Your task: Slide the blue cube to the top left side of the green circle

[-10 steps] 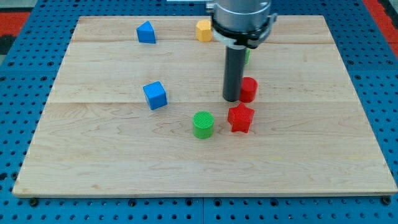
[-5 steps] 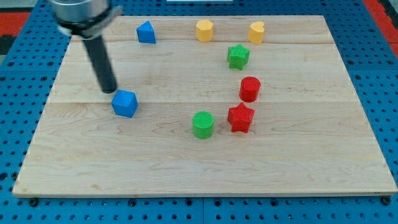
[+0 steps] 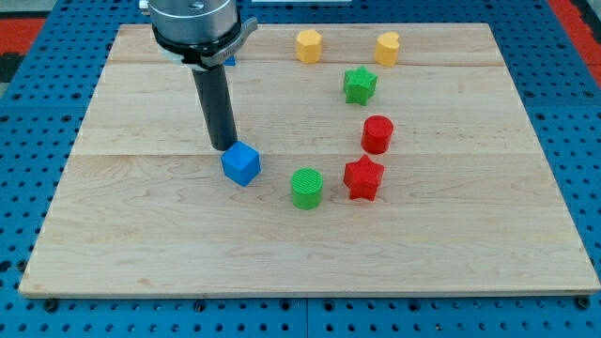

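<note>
Seven blocks show fully on the wooden board (image 3: 113, 235). Leftmost, my tip (image 3: 223, 147) rests just above and to the view's left of the blue cube (image 3: 241, 163), close enough that contact cannot be ruled out; I carry no claw, only this straight rod, so nothing opens or closes. A second blue block (image 3: 230, 58) shows only as an edge behind the rod's housing. The blue cube sits to the left of, and slightly above, the green circle (image 3: 306, 188), apart from it. Rightward follow a yellow block (image 3: 309, 45), a red star (image 3: 363, 177) just beside the circle, a green star (image 3: 359, 85), a red cylinder (image 3: 377, 134) and another yellow block (image 3: 387, 48).
</note>
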Controlling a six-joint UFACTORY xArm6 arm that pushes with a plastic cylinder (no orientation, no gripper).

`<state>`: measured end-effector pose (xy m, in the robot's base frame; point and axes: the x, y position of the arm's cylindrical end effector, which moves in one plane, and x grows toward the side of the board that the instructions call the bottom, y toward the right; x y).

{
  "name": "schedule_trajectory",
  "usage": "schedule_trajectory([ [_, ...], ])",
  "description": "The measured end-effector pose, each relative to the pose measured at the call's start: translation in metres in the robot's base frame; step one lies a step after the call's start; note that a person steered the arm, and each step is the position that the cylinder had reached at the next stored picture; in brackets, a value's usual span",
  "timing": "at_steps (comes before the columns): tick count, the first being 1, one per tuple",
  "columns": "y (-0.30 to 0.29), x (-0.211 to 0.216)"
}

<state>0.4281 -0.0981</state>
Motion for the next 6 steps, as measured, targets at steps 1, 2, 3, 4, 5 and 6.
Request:
schedule_trajectory([
  [1, 0.011, -0.001],
  [2, 0.030, 0.008],
  [3, 0.012, -0.008],
  [4, 0.004, -0.085],
  [5, 0.061, -0.112],
  [6, 0.126, -0.149],
])
